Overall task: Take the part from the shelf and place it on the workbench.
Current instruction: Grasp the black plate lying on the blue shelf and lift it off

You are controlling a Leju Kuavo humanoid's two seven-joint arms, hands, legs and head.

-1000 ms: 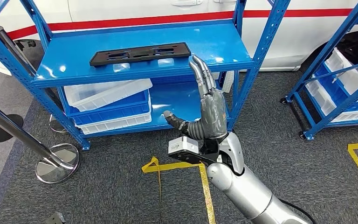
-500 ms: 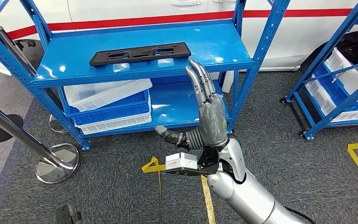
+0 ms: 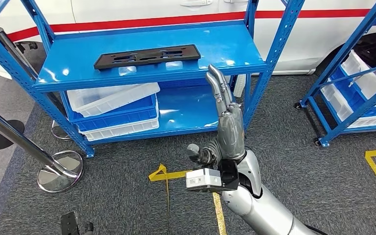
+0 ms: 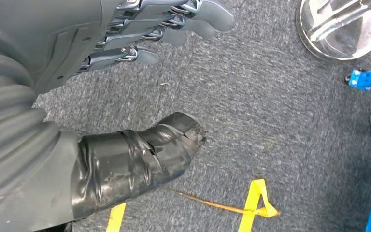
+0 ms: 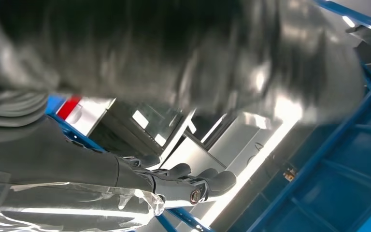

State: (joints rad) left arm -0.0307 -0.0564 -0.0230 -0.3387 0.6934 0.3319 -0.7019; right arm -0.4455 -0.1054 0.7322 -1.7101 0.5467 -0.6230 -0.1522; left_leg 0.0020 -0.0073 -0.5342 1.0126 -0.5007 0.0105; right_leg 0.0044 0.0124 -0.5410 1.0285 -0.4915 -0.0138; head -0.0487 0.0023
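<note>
No writing is readable. One black plastic part (image 3: pixel 147 56) lies flat on the blue shelf (image 3: pixel 235 46), above three stacked trays (image 3: pixel 115 111). Left hand (image 4: pixel 140 87) empty, fingers apart; right hand (image 3: pixel 225 125) raised, fingers wide, empty.

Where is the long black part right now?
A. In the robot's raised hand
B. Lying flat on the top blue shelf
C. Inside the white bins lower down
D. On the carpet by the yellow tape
B: the long black part lies flat on the top blue shelf, with the raised right hand apart from it and holding nothing.
</note>
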